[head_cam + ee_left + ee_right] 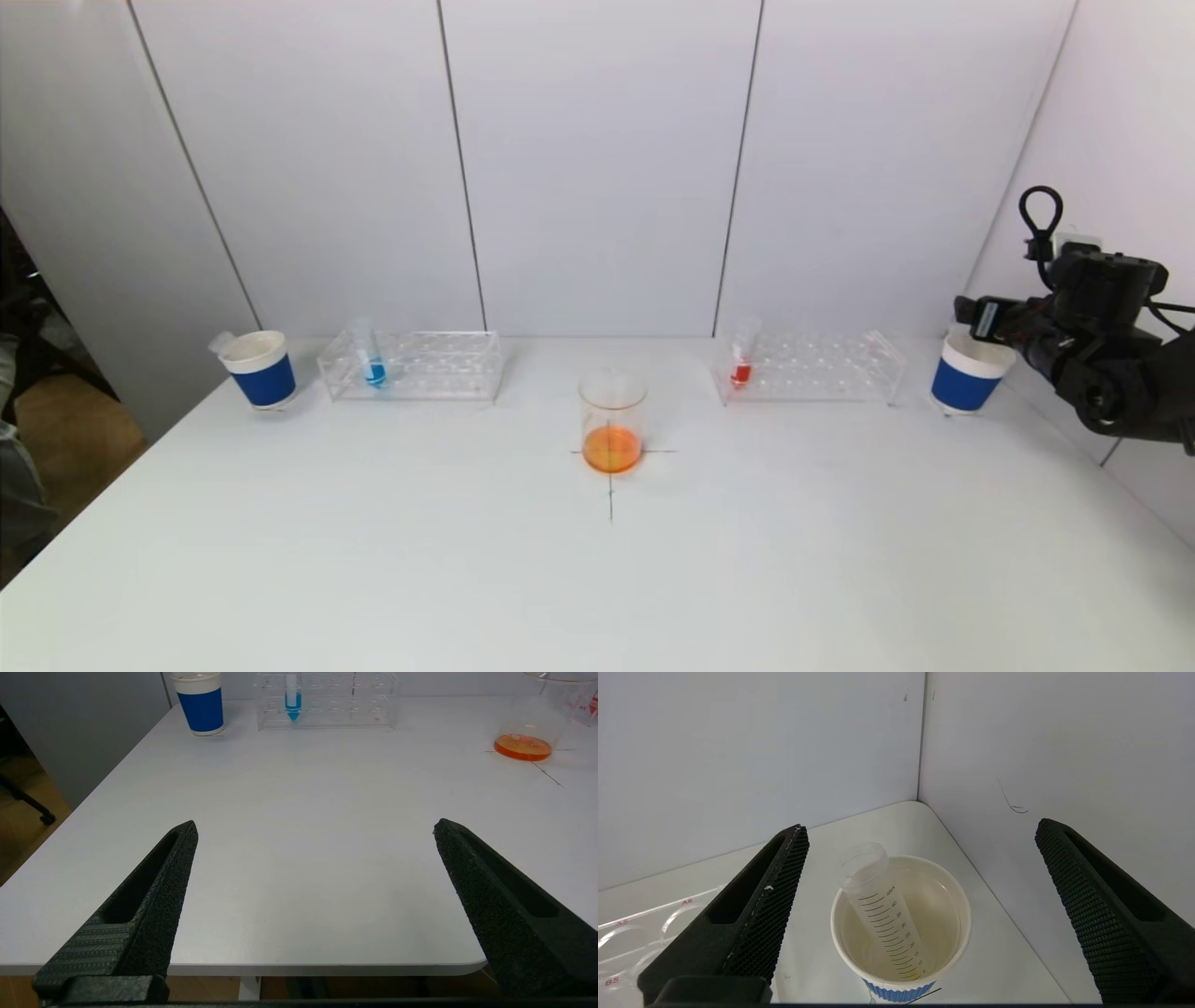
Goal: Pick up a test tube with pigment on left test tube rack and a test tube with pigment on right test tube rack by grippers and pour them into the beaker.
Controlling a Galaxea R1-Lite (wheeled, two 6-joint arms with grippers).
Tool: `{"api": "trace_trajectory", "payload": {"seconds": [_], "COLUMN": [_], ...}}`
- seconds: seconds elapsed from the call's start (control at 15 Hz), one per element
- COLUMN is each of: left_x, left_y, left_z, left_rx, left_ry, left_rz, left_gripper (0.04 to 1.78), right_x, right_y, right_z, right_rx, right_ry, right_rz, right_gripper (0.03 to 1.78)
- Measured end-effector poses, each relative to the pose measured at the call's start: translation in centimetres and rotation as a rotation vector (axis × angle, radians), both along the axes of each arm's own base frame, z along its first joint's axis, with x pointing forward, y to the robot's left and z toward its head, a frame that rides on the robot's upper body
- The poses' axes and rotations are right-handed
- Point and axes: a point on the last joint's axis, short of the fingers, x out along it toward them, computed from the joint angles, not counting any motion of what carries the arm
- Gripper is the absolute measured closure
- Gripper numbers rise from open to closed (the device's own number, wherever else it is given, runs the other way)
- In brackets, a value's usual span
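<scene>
1. The right hand (920, 910) hangs over the blue-and-white paper cup (968, 375) at the desk's far right corner, its two black fingers (775, 896) spread wide apart and gripping nothing.
2. Directly below that hand, an empty graduated test tube (882, 905) leans inside the cup, its open mouth up, clear of both fingers.
3. Just to the left of this cup stands the right test tube rack (810, 367), clear plastic, with one tube of red pigment (741, 362) upright in its left end.
4. The left hand (315, 891) hovers at the near edge of the white desk (373, 560), out of the head view, fingers (159, 891) wide apart and empty, well away from everything.
5. The glass beaker (612, 420) sits mid-desk on a drawn cross, between the two racks, holding a shallow layer of orange liquid.
6. The left test tube rack (415, 364) stands at the back left, with a tube of blue pigment (369, 359) upright near its left end.
7. Another blue-and-white paper cup (260, 368) stands just to the left of that rack, with a clear tube (222, 343) poking over its rim.
</scene>
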Motion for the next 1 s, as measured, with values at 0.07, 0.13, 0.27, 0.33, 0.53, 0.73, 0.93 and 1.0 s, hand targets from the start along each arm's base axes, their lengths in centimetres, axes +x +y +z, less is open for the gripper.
{"api": "trace_trajectory", "payload": {"seconds": [0.07,0.13,0.27,0.33,0.53,0.73,0.93,1.0], "left_x": [0.0,0.0,0.0,0.0,0.0,0.0,0.0,0.0], "left_y": [0.0,0.0,0.0,0.0,0.0,0.0,0.0,0.0], "left_z": [0.0,0.0,0.0,0.0,0.0,0.0,0.0,0.0], "left_rx": [0.0,0.0,0.0,0.0,0.0,0.0,0.0,0.0], "left_ry": [0.0,0.0,0.0,0.0,0.0,0.0,0.0,0.0], "left_rz": [0.0,0.0,0.0,0.0,0.0,-0.001,0.0,0.0], "left_gripper": [0.06,0.06,0.06,0.06,0.06,0.06,0.06,0.06], "right_x": [-0.1,-0.3,-0.5,-0.6,-1.2,-2.2,-3.9,-4.7], "right_y": [0.0,0.1,0.2,0.3,0.7,1.3,2.8,3.7], "right_z": [0.3,0.6,1.4,1.8,2.7,4.1,5.6,6.1], "right_rx": [0.002,0.002,-0.001,-0.002,-0.002,-0.006,-0.009,-0.01], "right_ry": [-0.005,-0.011,-0.024,-0.03,-0.029,-0.051,-0.072,-0.077], "right_rz": [0.0,0.0,0.003,0.005,0.012,0.021,0.052,0.071], "right_gripper": [0.05,0.05,0.05,0.05,0.05,0.05,0.05,0.05]}}
